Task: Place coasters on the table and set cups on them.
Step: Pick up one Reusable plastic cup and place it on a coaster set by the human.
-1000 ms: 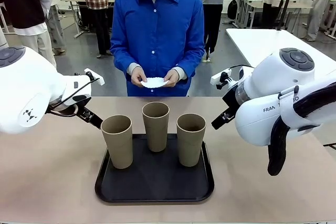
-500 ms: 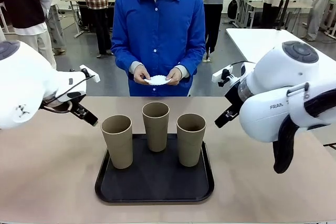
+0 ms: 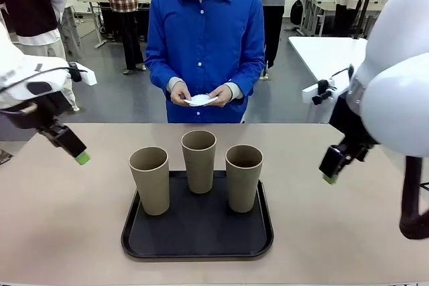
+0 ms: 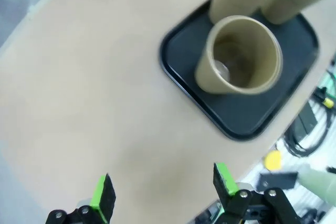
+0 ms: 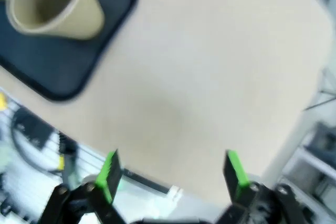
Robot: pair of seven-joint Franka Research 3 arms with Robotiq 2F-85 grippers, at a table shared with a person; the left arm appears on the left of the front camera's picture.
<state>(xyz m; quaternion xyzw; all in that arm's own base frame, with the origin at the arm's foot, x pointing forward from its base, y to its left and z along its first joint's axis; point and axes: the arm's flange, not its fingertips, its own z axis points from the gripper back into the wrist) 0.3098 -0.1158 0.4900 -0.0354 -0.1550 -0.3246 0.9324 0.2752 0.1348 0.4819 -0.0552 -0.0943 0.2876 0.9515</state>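
Note:
Three tan cups stand on a black tray [image 3: 198,249]: a left cup [image 3: 150,180], a middle cup [image 3: 199,160] and a right cup [image 3: 243,177]. The person across the table [image 3: 60,232] holds a small stack of white coasters [image 3: 200,100] in both hands at waist height. My left gripper [image 3: 79,157] hovers open over the table, left of the tray. In the left wrist view it [image 4: 164,190] looks down at the nearest cup [image 4: 241,56]. My right gripper [image 3: 328,175] hangs open to the right of the tray, and in its own view [image 5: 172,174] one cup [image 5: 50,3] sits at the top left.
A white table [image 3: 335,51] stands behind at the right. Other people stand in the background. Bare tabletop lies on both sides of the tray and along the far edge before the person.
Both arms have swung outward from the cups, the left one to the left and the right one to the right. The person's hands hold the coasters at about the same height.

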